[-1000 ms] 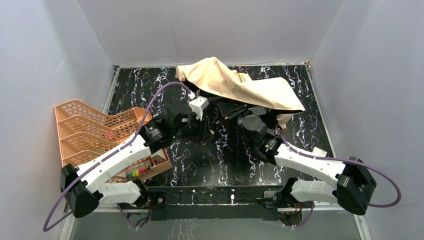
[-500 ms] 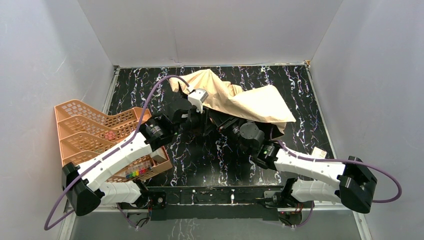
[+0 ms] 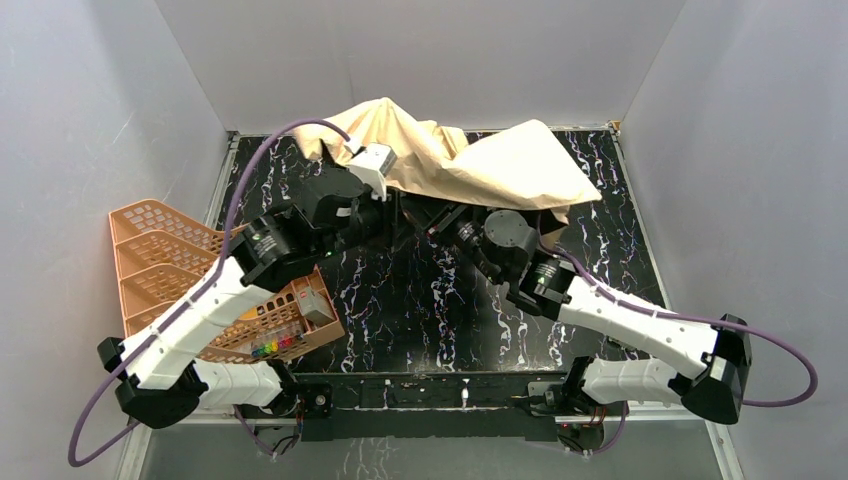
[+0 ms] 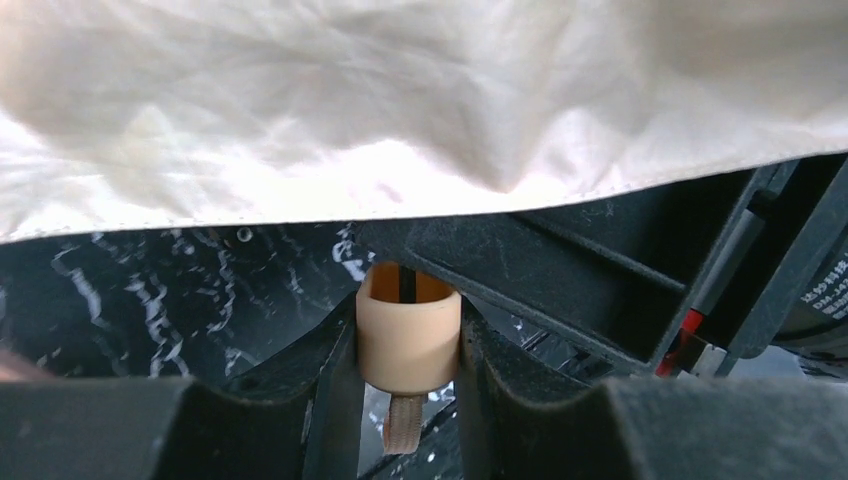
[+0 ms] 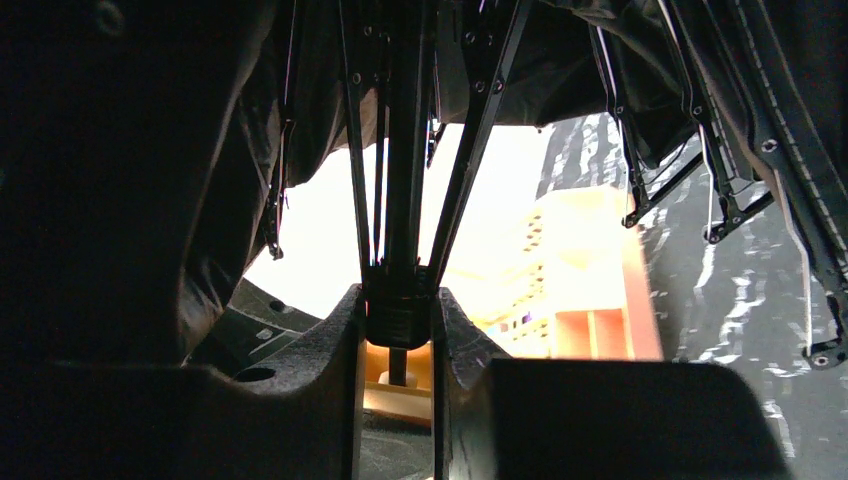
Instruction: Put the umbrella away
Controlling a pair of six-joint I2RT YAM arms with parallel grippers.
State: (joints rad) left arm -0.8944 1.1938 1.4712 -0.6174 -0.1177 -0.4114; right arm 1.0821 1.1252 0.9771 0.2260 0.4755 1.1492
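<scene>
The umbrella is held half open in the air over the back of the table, its tan canopy draped over the black ribs. My left gripper is shut on the small tan handle, and the tan strap hangs below it. In the left wrist view the gripper sits just under the canopy's edge. My right gripper faces it from the right. In the right wrist view it is shut on the black runner on the shaft, with the ribs fanning upward.
An orange mesh tray rack stands at the left edge beside my left arm, with small coloured items in its front tray. It also shows in the right wrist view. Grey walls close in the black marbled table on three sides.
Both grippers have lifted and moved toward the back with the umbrella. The left arm has swung up and left, and the canopy has shifted back toward the wall.
</scene>
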